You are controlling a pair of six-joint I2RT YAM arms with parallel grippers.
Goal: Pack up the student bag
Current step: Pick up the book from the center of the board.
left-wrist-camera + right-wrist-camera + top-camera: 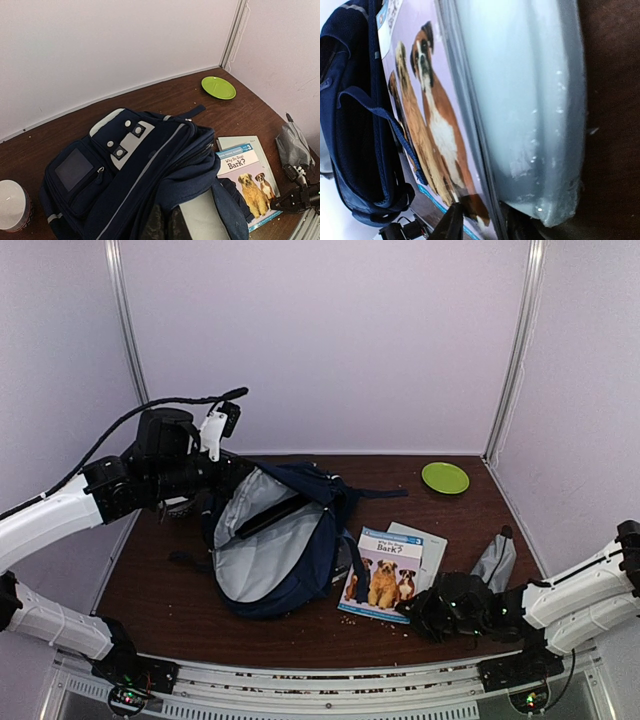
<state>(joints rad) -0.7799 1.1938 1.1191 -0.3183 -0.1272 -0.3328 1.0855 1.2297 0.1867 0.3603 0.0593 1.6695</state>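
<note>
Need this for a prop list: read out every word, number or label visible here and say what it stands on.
"Why Do Dogs Bark?": title on the thin paperback book with dogs on its cover.
"3": in the blue band atop that cover; the print beside it is too small to read.
The navy-blue fabric backpack shows no lettering.

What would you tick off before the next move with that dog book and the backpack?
1. Mouth of the backpack wide, grey lining showing: ok.
2. The left gripper shut on the backpack's top edge: ok.
3. The right gripper at the near corner of the dog book: ok.
4. Its hold on that book firm: cannot tell.
5. Only the dog book caught, not the grey book beneath: cannot tell.
6. The strap clear of the cover: not ok, it crosses it.
</note>
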